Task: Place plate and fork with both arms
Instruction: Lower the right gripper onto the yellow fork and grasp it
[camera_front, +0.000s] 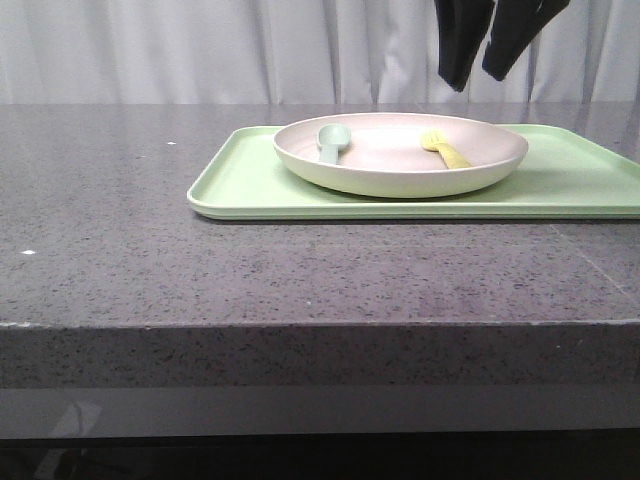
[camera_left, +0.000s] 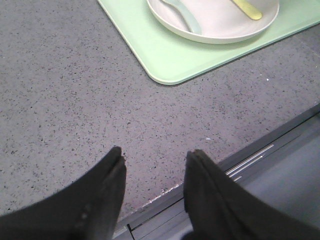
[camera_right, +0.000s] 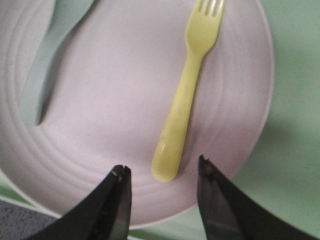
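right gripper is hovering, fingers apart, over the fork at frame centre; left gripper is idling, fingers apart. a skewed descent is risking nudging the fork along the plate.

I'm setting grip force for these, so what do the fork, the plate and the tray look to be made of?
The fork looks like moulded plastic: uniform pale yellow, thick rounded handle, soft sheen. The plate seems matte plastic or melamine, pinkish-cream, with faint concentric rings and no glaze glare; ceramic cannot be ruled out. The tray appears to be light-green plastic, thin with a rolled rim and a dull finish.
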